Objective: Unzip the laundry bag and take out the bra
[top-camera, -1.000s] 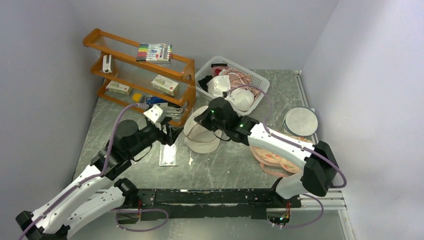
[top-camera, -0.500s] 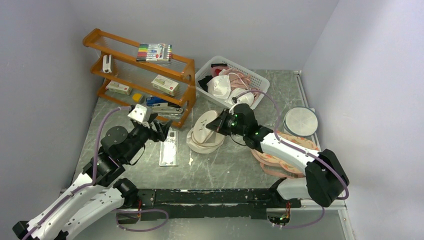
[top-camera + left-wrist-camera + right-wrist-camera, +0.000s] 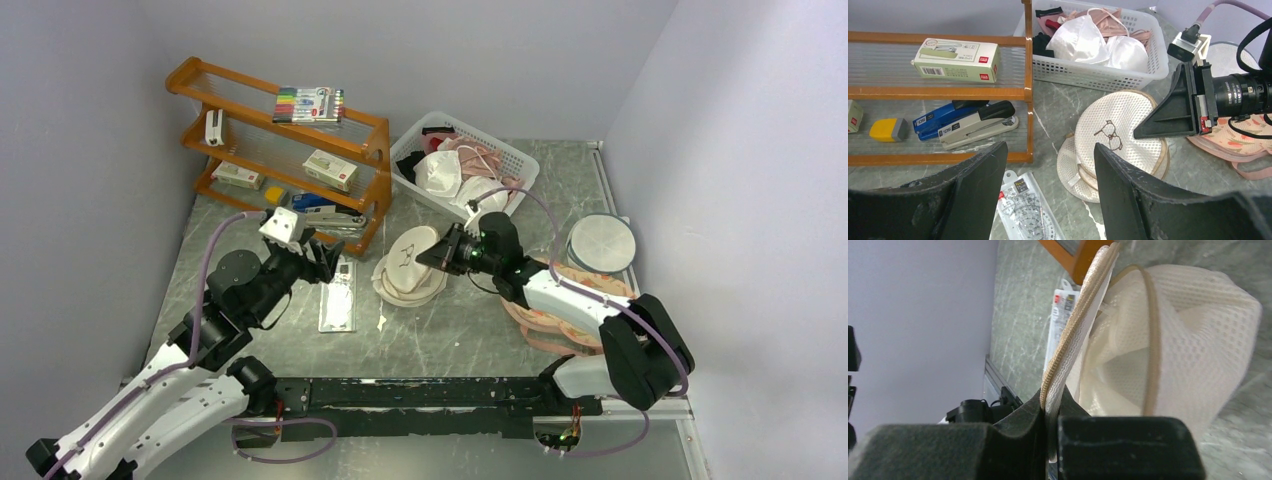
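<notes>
The laundry bag lies mid-table, a cream mesh pouch with a beige zip rim. Its upper half with the black spectacles emblem is lifted and tilted, and the lower half rests on the table. My right gripper is shut on the rim at the bag's right side. The right wrist view shows the jaws of this gripper pinching the zip tape, with the mesh gaping behind. My left gripper is open and empty, left of the bag and apart from it. In its own wrist view the left gripper frames the ruler packet. No bra shows inside the bag.
An orange shelf rack with a stapler and boxes stands at the back left. A clear ruler packet lies below my left gripper. A white basket of garments is behind the bag. Peach fruit-patterned pads and a grey disc lie at the right.
My left gripper has drawn back left, away from the bag. My right gripper has pulled the rim rightwards, and the emblem half now tilts up off the lower half.
</notes>
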